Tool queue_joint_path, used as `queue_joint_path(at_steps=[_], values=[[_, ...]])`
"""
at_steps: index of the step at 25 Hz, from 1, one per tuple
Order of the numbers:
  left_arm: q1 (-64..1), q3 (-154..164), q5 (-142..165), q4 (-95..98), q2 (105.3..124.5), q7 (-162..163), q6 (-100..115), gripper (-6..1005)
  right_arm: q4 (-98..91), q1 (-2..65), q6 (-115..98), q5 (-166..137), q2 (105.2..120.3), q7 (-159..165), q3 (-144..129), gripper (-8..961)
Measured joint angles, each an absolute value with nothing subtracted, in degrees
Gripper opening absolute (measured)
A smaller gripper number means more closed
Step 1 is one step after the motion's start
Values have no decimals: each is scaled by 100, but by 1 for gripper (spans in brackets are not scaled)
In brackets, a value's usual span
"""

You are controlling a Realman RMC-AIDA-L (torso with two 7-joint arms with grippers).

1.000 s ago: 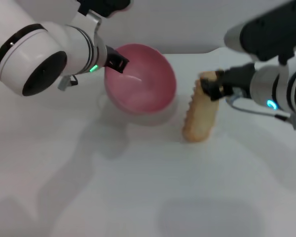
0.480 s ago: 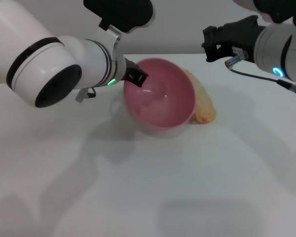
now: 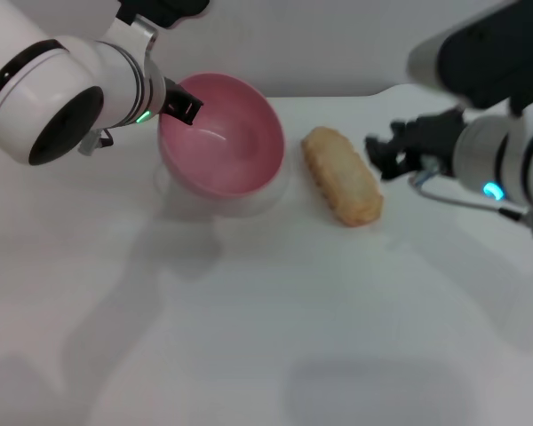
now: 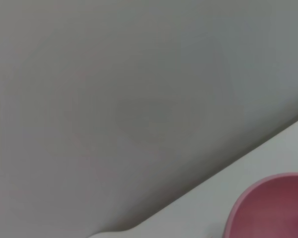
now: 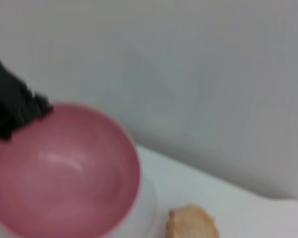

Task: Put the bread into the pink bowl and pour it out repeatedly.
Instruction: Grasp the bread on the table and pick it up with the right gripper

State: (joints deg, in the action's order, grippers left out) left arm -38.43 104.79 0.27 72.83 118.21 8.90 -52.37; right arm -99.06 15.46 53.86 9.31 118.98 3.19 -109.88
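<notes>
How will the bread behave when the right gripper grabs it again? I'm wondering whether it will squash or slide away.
The bread lies flat with its pale underside up, clear of the pink bowl, so it probably won't roll. Its even, moulded-looking shape suggests a stiff, light piece that shouldn't sag. If its surface is smooth, the right gripper could slip.

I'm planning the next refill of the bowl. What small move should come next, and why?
Probably bring the right gripper onto the bread to grasp it. The bread lies on the table beside the empty, tilted pink bowl, which the left gripper holds by its rim.
</notes>
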Motion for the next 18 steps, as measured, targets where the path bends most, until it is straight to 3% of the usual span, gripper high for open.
queue_joint_path(at_steps=[5,18], values=[[-3849,10463,76,7266,11815,873,-5285,43,-9380,1692,5116,961,11909,508,-11029,234],[-3841,10506,74,7309,11830,820,-5303,42,-8301,2073,4659,1017,11914,857,-10793,760]])
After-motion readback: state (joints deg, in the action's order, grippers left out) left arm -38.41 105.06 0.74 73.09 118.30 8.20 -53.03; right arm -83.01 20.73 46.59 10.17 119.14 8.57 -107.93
